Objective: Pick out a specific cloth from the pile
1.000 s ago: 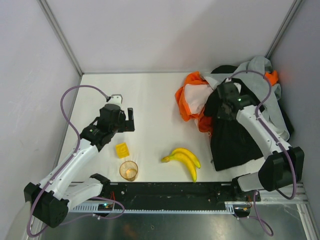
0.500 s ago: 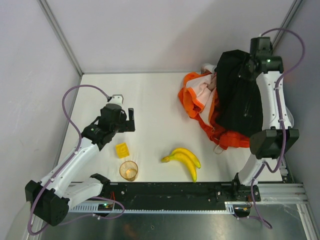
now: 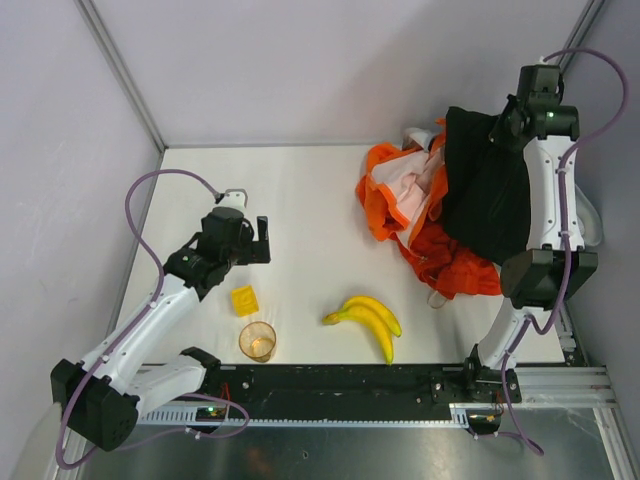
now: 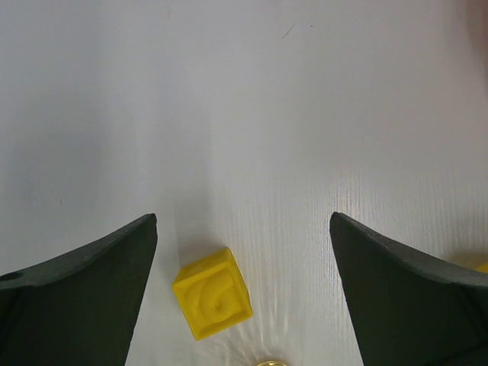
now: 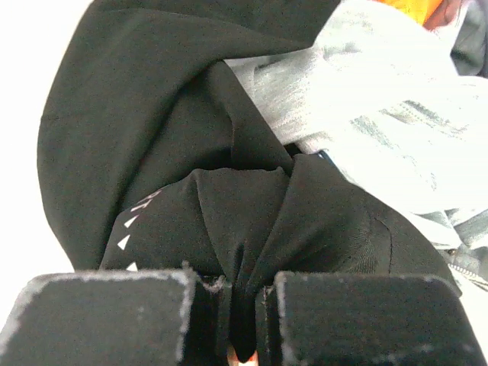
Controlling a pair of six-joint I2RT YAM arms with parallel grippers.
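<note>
The pile [image 3: 400, 190] lies far right on the table [image 3: 300, 200], a black garment [image 3: 485, 200] hanging above it, pinched tight in the raised right tool [image 5: 244, 301]. The cloth [image 5: 423, 8] peeks orange past grey fabric [image 5: 366, 130]; the left tool [image 4: 242, 223] gapes wide, empty.

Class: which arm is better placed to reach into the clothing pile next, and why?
Right, probably. The right gripper is above the pile, though shut on a black garment it must drop first. The left gripper is open but far off, near the yellow cube.
</note>
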